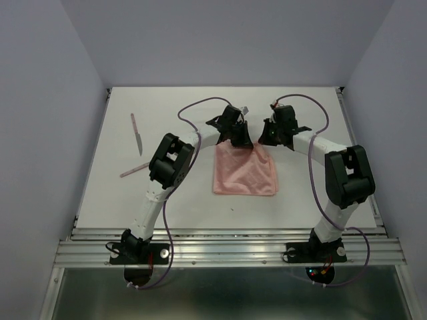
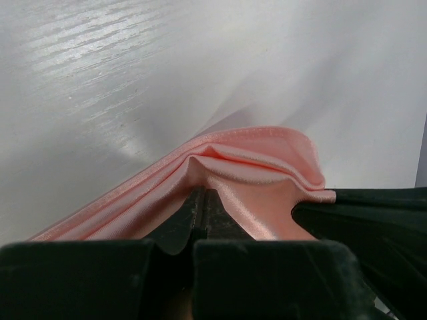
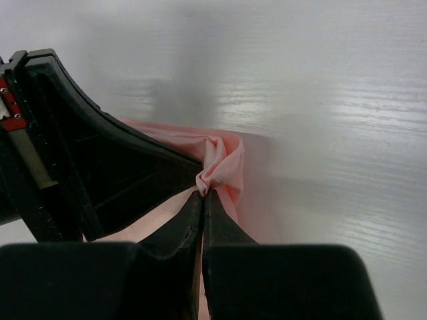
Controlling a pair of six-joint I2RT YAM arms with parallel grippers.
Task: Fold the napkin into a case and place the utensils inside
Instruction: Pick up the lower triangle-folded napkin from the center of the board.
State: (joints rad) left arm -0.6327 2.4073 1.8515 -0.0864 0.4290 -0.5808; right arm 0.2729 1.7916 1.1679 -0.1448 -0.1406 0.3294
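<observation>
The salmon-pink napkin [image 1: 245, 171] lies in the middle of the table, its far edge lifted. My left gripper [image 1: 240, 141] is shut on the middle of the napkin's far edge; the left wrist view shows the cloth [image 2: 253, 167] bunched over the closed fingertips. My right gripper [image 1: 270, 140] is shut on the far right corner, with a pinched fold of cloth [image 3: 220, 167] at its tips. Two utensils lie at the left: a pink-handled knife [image 1: 137, 134] and a thin pinkish piece [image 1: 135, 169]. No fork tines are visible. No folded case shows.
The left arm's black gripper body [image 3: 80, 167] sits close beside my right gripper. The white table [image 1: 320, 200] is walled by lavender panels. The metal rail [image 1: 227, 250] with the arm bases runs along the near edge.
</observation>
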